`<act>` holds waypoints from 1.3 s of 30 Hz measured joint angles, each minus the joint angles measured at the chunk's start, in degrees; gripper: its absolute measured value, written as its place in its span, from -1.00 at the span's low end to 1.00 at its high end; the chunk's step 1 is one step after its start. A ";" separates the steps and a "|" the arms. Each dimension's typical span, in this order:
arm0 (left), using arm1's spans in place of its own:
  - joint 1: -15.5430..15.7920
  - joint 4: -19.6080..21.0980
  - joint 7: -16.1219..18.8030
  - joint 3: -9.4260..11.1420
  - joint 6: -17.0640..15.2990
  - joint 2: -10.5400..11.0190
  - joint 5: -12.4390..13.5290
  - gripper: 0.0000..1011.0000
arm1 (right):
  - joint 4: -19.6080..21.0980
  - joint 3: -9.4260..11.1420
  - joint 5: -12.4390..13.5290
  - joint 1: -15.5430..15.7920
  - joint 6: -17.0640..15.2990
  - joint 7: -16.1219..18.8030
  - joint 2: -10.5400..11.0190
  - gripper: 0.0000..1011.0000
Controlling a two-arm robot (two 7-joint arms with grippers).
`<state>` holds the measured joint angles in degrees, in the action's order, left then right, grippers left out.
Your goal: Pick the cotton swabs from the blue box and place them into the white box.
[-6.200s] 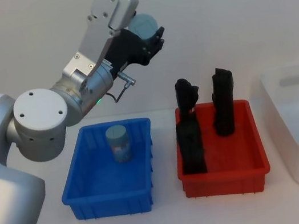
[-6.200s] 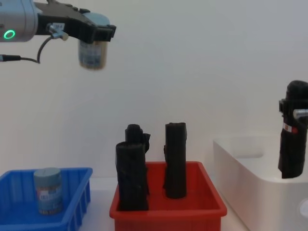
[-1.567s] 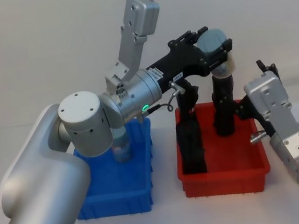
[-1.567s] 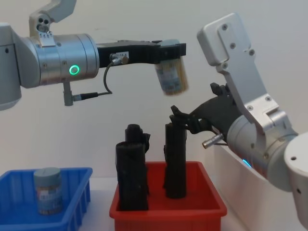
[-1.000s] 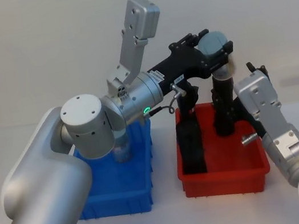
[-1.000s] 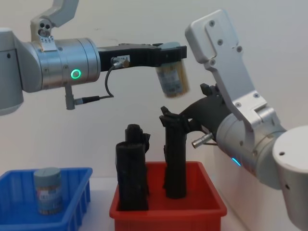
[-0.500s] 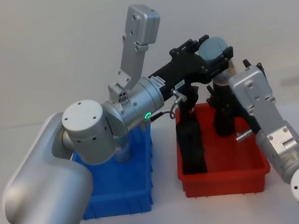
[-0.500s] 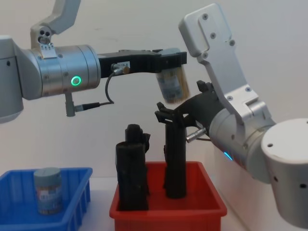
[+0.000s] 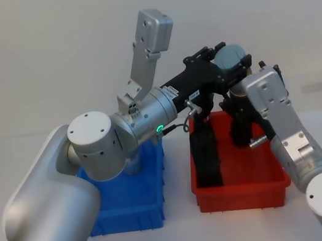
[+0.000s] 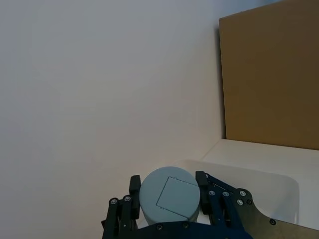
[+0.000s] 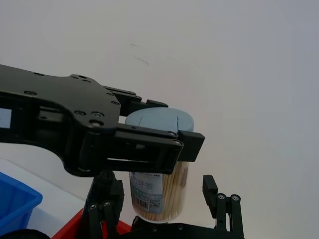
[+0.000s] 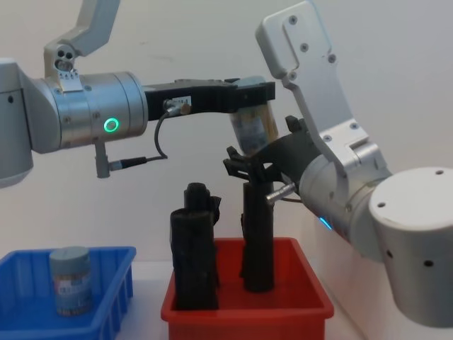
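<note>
A swab jar (image 12: 256,129) is pinched by its lid in the left end effector (image 12: 249,94), high above the red bin (image 12: 244,304). The right end effector (image 12: 249,164) is held just under the jar, with its fingers (image 11: 223,209) spread wide on both sides of the jar's bottom; a touch cannot be seen. A second jar (image 12: 70,280) is stood up in the blue box (image 12: 106,312). Black rolls (image 12: 195,248) are stood in the red bin. The white box's (image 9: 317,86) rim is seen far right.
</note>
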<state>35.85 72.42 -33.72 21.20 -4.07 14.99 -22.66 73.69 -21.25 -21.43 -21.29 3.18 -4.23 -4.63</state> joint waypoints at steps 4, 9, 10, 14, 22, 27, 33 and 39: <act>-0.10 0.03 0.03 0.05 -0.04 0.06 -0.14 0.33 | -0.41 -0.03 0.15 -0.38 -0.45 -0.12 -0.31 0.98; -0.20 0.05 0.05 0.08 -0.08 0.11 -0.29 0.33 | -0.78 -0.05 0.31 -0.71 -0.83 -0.21 -0.57 0.98; -0.21 0.06 0.05 0.09 -0.08 0.11 -0.31 0.33 | -0.78 -0.05 0.31 -0.71 -0.83 -0.21 -0.57 0.95; -0.24 0.07 0.05 0.11 -0.11 0.14 -0.38 0.33 | -0.99 -0.08 0.41 -0.88 -1.06 -0.28 -0.72 0.79; -0.28 0.09 0.06 0.16 -0.14 0.17 -0.48 0.33 | -1.23 -0.14 0.51 -1.07 -1.32 -0.32 -0.89 0.36; -0.30 0.09 0.06 0.16 -0.14 0.19 -0.51 0.33 | -1.31 -0.14 0.54 -1.15 -1.42 -0.33 -0.95 0.23; -0.33 0.09 0.06 0.17 -0.14 0.21 -0.54 0.33 | -1.36 -0.12 0.57 -1.19 -1.48 -0.35 -0.98 0.23; -0.36 0.08 0.05 0.17 -0.14 0.21 -0.54 0.62 | -1.38 -0.07 0.60 -1.22 -1.52 -0.41 -1.00 0.23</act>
<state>35.49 72.50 -33.67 21.36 -4.22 15.20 -23.20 72.31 -21.31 -20.83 -22.51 1.66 -4.64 -5.63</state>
